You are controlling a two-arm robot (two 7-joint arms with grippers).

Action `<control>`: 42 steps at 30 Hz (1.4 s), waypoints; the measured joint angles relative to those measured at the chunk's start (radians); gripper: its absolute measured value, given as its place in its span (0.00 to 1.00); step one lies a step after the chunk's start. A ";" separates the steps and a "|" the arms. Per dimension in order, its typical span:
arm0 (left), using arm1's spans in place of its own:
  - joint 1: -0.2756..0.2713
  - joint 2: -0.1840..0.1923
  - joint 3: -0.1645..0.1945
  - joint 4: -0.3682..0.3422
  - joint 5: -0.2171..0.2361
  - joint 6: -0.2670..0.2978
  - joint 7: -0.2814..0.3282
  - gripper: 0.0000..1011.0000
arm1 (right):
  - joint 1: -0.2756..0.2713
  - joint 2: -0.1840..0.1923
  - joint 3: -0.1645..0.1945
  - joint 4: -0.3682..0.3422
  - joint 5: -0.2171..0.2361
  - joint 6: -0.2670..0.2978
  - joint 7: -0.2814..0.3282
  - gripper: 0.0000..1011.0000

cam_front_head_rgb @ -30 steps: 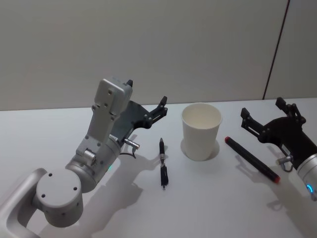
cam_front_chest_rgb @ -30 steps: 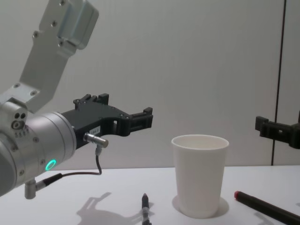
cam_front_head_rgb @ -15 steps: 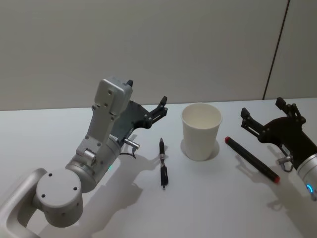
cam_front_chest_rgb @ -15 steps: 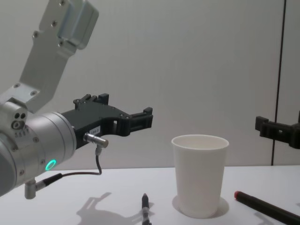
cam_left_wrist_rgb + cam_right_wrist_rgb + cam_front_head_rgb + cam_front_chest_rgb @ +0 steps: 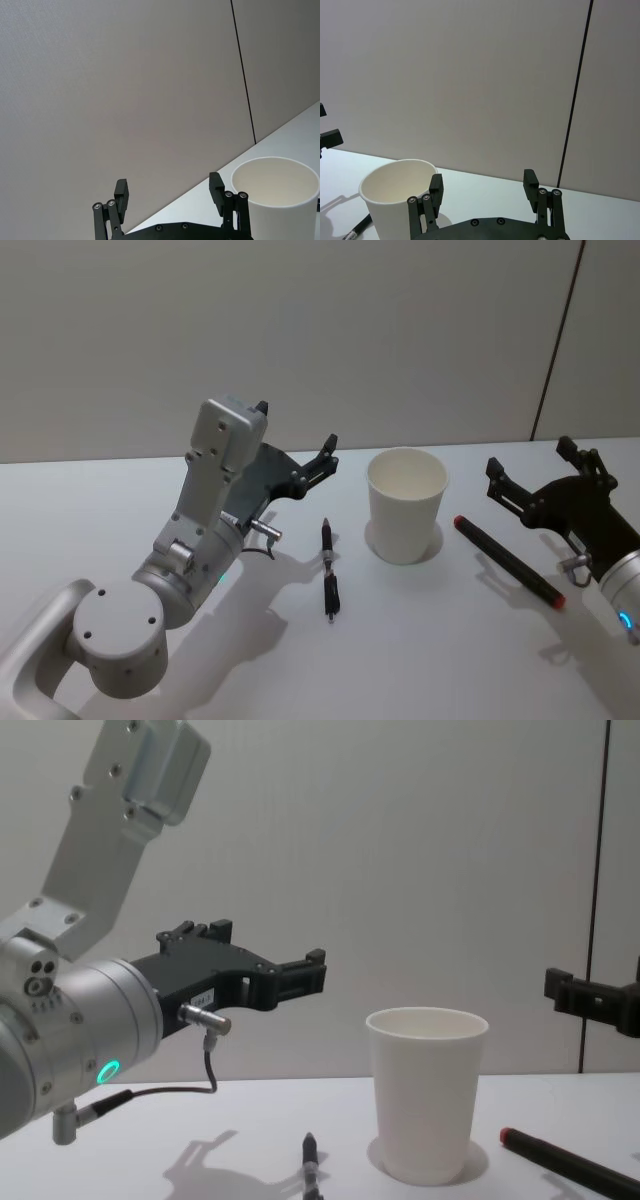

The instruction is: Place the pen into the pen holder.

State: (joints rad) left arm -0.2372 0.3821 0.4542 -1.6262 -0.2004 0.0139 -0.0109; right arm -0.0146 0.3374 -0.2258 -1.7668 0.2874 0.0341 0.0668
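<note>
You have the pen holder (image 5: 406, 508) upright, mouth up, between both arms. The slim black pen (image 5: 329, 570) lies flat at its 8 o'clock and the red-ended marker (image 5: 508, 560) at 4 o'clock. The left gripper (image 5: 296, 426) hovers at 10 o'clock and the right gripper (image 5: 530, 457) at 3 o'clock. Both are spread and hold nothing, probably ready to descend.

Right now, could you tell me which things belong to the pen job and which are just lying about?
Job: white paper cup, the holder; slim black pen or red-tipped marker, cannot tell which; left gripper and right gripper, fingers open, above the table.
Lying about: whichever pen is not chosen.
</note>
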 joint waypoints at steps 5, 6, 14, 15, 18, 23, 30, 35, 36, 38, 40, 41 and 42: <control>0.000 0.000 0.000 0.000 0.000 0.000 0.000 0.99 | 0.000 0.000 0.000 0.000 0.000 0.000 0.000 0.99; 0.000 0.000 0.000 0.000 0.000 0.000 0.000 0.99 | 0.000 0.000 0.001 0.000 0.001 0.000 0.002 0.99; 0.000 0.000 0.000 0.000 0.000 0.000 0.000 0.99 | -0.002 0.015 0.014 0.000 0.019 0.014 0.020 0.99; 0.000 0.000 0.000 0.000 0.000 0.000 0.000 0.99 | -0.003 0.018 0.016 -0.001 0.021 0.016 0.021 0.99; 0.000 0.000 0.000 0.000 0.000 0.000 0.000 0.99 | -0.009 0.031 0.024 -0.005 0.033 0.025 0.031 0.99; 0.000 0.000 0.000 0.000 0.000 0.000 0.000 0.99 | -0.018 0.054 0.041 -0.013 0.054 0.042 0.046 0.99; 0.000 0.000 0.000 0.000 0.000 0.000 0.000 0.99 | -0.030 0.080 0.059 -0.020 0.073 0.073 0.064 0.99; 0.000 0.000 0.000 0.000 0.000 0.000 0.000 0.99 | -0.034 0.094 0.066 -0.021 0.078 0.108 0.076 0.99; 0.000 0.000 0.000 0.000 0.000 0.000 0.000 0.99 | -0.034 0.095 0.066 -0.021 0.078 0.113 0.078 0.99; 0.000 0.000 0.000 0.000 0.000 0.000 0.000 0.99 | -0.034 0.098 0.067 -0.020 0.078 0.126 0.082 0.99; 0.000 0.000 0.000 0.000 0.000 0.000 0.000 0.99 | -0.033 0.100 0.068 -0.018 0.078 0.145 0.087 0.99; 0.000 0.000 0.000 0.000 0.000 0.000 0.000 0.99 | -0.031 0.101 0.068 -0.016 0.077 0.161 0.091 0.99; 0.000 0.000 0.000 0.000 0.000 0.000 0.000 0.99 | -0.030 0.101 0.068 -0.015 0.076 0.167 0.093 0.99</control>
State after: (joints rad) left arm -0.2371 0.3821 0.4542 -1.6262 -0.2004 0.0139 -0.0109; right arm -0.0449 0.4382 -0.1583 -1.7813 0.3631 0.2011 0.1593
